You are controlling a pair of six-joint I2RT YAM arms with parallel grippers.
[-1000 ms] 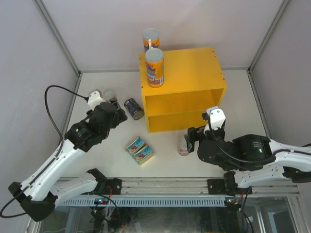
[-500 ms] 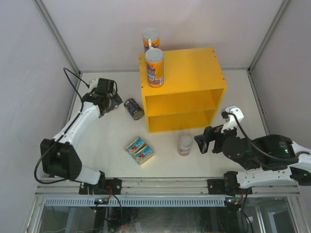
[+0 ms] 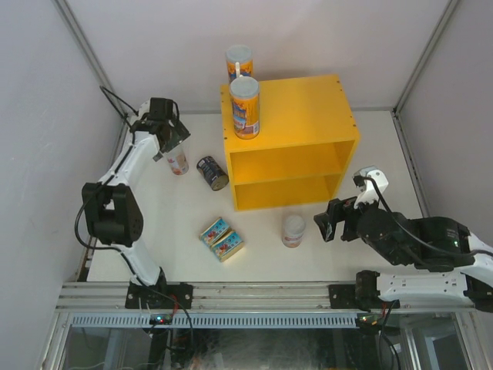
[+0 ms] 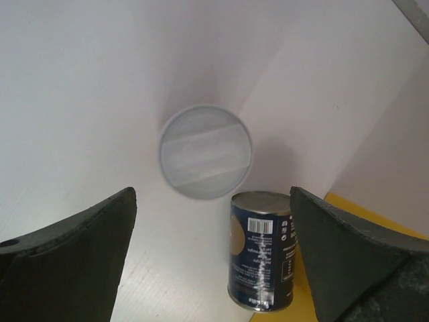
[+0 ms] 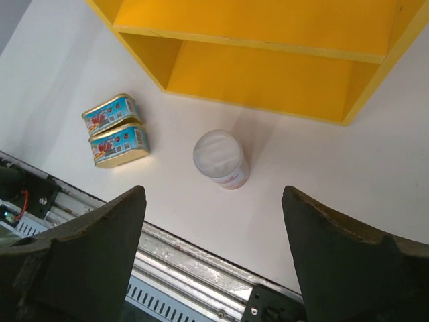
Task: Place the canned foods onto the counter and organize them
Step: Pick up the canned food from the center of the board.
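Observation:
My left gripper hangs open above a short white-pink tube at the back left; only the tube's white lid shows in the left wrist view. A dark-labelled steel can appears to lie on its side just right of it. The yellow counter carries one tall orange-blue tube, and another tall tube stands behind it. A second white-pink tube stands before the counter, left of my open, empty right gripper. Two flat tins lie side by side.
Grey walls close in the table at the left, back and right. A metal rail runs along the near edge. The left arm's cable loops near the left wall.
My left arm swung from the front left to the back left and its jaws stayed open; the white-pink tube now stands free below them. My right arm drew back rightward from the other tube.

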